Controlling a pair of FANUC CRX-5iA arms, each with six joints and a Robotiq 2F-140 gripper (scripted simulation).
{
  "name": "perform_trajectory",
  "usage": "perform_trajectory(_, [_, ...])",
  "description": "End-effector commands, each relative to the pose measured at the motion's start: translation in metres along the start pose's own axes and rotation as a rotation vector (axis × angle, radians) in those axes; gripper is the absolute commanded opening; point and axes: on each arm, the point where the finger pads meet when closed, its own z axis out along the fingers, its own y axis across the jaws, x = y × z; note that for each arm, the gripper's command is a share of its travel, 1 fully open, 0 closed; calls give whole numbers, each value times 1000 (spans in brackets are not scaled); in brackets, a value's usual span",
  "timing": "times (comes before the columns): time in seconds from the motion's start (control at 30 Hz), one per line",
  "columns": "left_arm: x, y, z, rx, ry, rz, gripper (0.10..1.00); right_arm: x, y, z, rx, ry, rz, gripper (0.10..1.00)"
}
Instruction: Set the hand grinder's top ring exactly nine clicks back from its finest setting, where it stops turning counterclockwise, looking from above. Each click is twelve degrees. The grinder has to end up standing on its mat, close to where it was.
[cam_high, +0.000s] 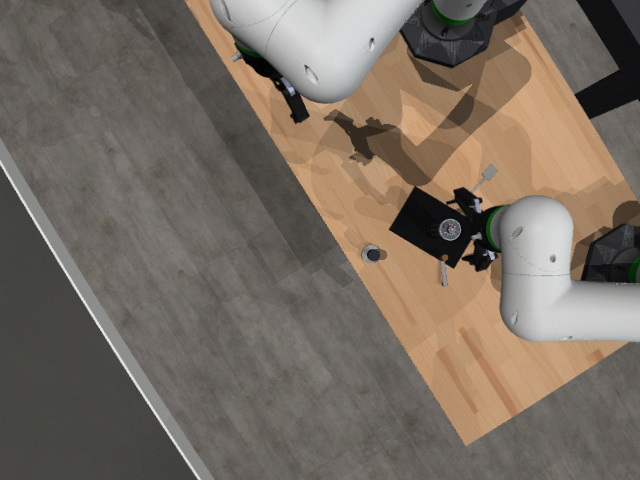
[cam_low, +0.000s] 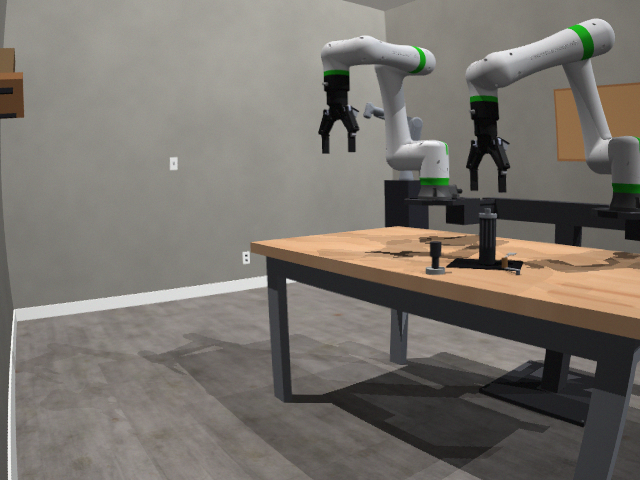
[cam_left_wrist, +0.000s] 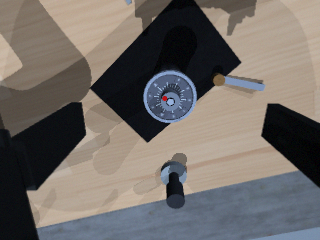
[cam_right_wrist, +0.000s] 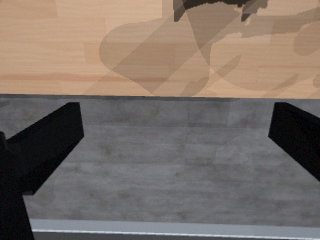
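The hand grinder (cam_high: 449, 229) (cam_low: 487, 240) (cam_left_wrist: 170, 96) stands upright on the black mat (cam_high: 413, 211) (cam_low: 457, 264) (cam_left_wrist: 117, 92). Its round top has a ring of tick marks, with a red dot beside the central hub in the left wrist view. The click setting cannot be read. My left gripper (cam_high: 460, 229) (cam_low: 488, 188) (cam_left_wrist: 173, 119) is open and empty, pointing down above the grinder, with a gap between its fingertips and the grinder's top. My right gripper (cam_low: 338, 151) (cam_right_wrist: 175, 119) is open and empty, pointing down high near the table's long edge, away from the grinder.
A crank with a brown knob (cam_high: 444, 257) (cam_left_wrist: 219, 79) lies at the mat's edge. A black-handled tool with a round grey base (cam_high: 371, 253) (cam_low: 435, 257) (cam_left_wrist: 175, 187) stands near the table's long edge. A thin grey tool with a flat square end (cam_high: 489, 172) lies beyond the mat.
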Motion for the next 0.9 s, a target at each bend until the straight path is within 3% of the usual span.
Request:
perform_trajectory(0.0, [0,0,-1,0,-1,0,1000,-1,-29,-3,-7,1,-60,1000])
perform_trajectory(0.23, [0,0,6,0,-1,0,1000,6,-80,-8,-8,1,-158,1000])
perform_trajectory(0.43, [0,-1,24,0,-1,0,1000,14,-120,-12,-8,1,-237,1000])
perform_trajectory(0.5, [0,-1,24,0,-1,0,1000,14,-120,-12,-8,1,-237,1000])
perform_trajectory(0.87, [0,-1,69,0,-1,0,1000,42,-200,-19,-9,0,-400,1000])
